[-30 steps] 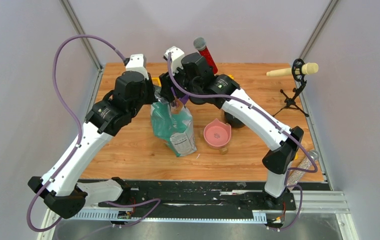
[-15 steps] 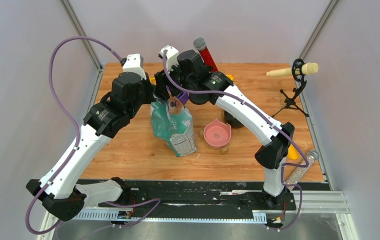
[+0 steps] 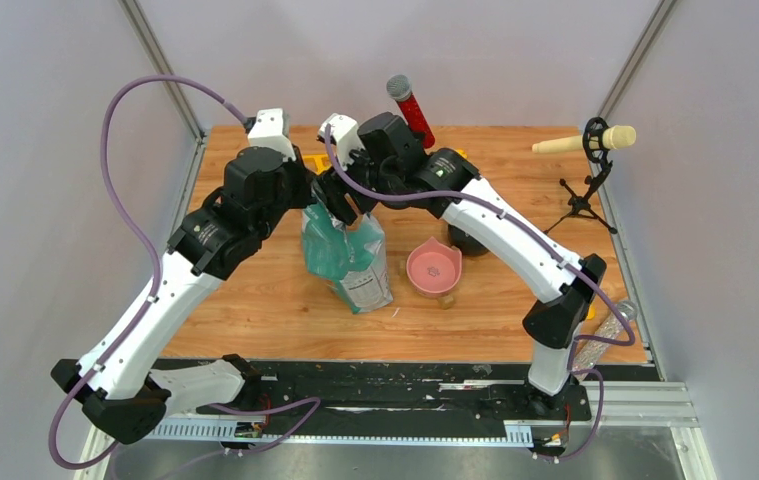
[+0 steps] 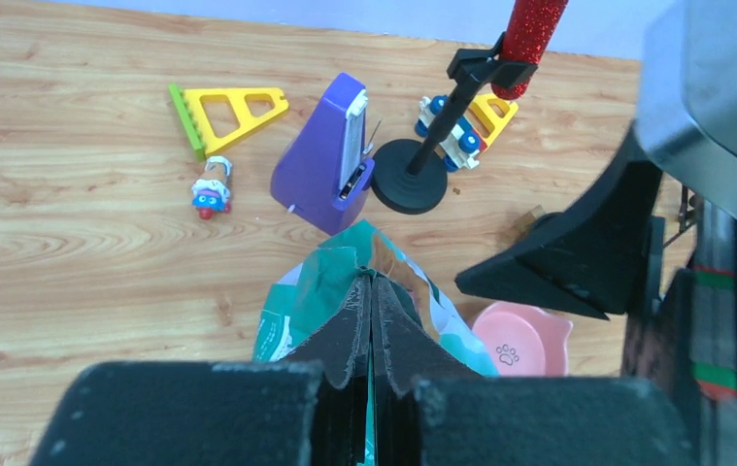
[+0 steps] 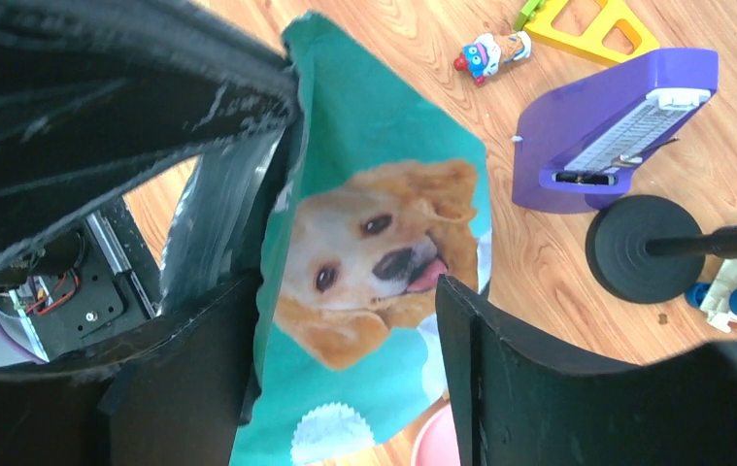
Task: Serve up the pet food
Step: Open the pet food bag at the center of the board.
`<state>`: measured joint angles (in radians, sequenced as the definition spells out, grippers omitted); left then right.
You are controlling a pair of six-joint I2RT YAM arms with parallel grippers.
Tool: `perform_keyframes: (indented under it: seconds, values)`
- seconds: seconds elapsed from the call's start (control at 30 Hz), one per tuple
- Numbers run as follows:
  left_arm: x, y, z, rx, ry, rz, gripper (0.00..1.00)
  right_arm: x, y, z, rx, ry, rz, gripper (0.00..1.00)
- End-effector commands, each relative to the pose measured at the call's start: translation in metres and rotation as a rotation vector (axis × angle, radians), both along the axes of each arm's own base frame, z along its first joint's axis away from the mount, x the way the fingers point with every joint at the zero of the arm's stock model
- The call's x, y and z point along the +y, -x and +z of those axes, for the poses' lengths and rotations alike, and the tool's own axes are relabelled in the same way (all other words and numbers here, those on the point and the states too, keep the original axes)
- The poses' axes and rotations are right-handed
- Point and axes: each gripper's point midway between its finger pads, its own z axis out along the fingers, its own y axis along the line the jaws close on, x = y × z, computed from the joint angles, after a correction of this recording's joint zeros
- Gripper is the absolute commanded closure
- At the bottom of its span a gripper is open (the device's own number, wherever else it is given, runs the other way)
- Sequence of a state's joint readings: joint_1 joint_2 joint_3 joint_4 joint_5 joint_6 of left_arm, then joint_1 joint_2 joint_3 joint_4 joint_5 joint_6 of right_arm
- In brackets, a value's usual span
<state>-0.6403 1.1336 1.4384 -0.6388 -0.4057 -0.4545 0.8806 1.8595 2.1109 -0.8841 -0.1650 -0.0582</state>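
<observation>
The teal-green pet food bag (image 3: 347,258) stands upright at the table's middle. The kibble is hidden inside it. My left gripper (image 4: 372,291) is shut on the bag's top edge (image 4: 350,262), pinching it flat. My right gripper (image 5: 345,330) is open, and the bag's dog-picture face (image 5: 374,252) lies between its two fingers (image 5: 500,369). In the top view both grippers meet at the bag's top, the left (image 3: 313,205) and the right (image 3: 343,200). An empty pink bowl (image 3: 434,268) with a paw print sits just right of the bag, also in the left wrist view (image 4: 519,340).
Behind the bag are a purple metronome (image 4: 330,160), a yellow triangle (image 4: 228,109), a small toy figure (image 4: 211,192) and a black mic stand base (image 4: 411,189) holding a red microphone (image 3: 410,105). A second microphone on a tripod (image 3: 585,150) stands far right.
My right gripper has shifted a little at the bag's top beside the left gripper, now hiding the purple metronome. The left gripper keeps its hold on the bag.
</observation>
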Motion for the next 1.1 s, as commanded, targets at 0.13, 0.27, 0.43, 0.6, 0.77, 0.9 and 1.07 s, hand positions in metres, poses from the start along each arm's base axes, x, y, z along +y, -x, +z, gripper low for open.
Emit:
perform_keyframes:
  seconds: [0.13, 0.27, 0.43, 0.6, 0.77, 0.9, 1.07]
  values:
    - [0.015, -0.005, 0.031, -0.105, 0.048, 0.080, 1.00, -0.033, 0.048, -0.021, 0.083, 0.155, 0.046, 0.33]
    - [0.008, 0.000, 0.036, -0.109, 0.079, 0.030, 1.00, -0.029, 0.044, -0.017, 0.078, 0.140, 0.030, 0.34]
    - [0.003, 0.004, 0.031, -0.091, 0.103, 0.006, 1.00, -0.013, 0.014, -0.005, 0.035, 0.096, -0.084, 0.40]
    - [0.005, 0.006, 0.021, -0.059, 0.099, 0.017, 1.00, 0.006, -0.004, 0.010, 0.020, 0.001, -0.149, 0.73]
    - [0.004, 0.008, 0.015, -0.020, 0.097, 0.014, 0.67, 0.012, -0.003, 0.036, -0.010, -0.102, -0.140, 1.00]
    - [0.000, 0.010, 0.013, -0.012, 0.103, -0.006, 0.25, 0.014, 0.002, 0.048, -0.013, -0.159, -0.124, 1.00]
    - [0.004, 0.010, 0.003, 0.032, 0.088, 0.028, 0.27, 0.011, 0.002, 0.063, -0.032, -0.217, -0.147, 1.00]
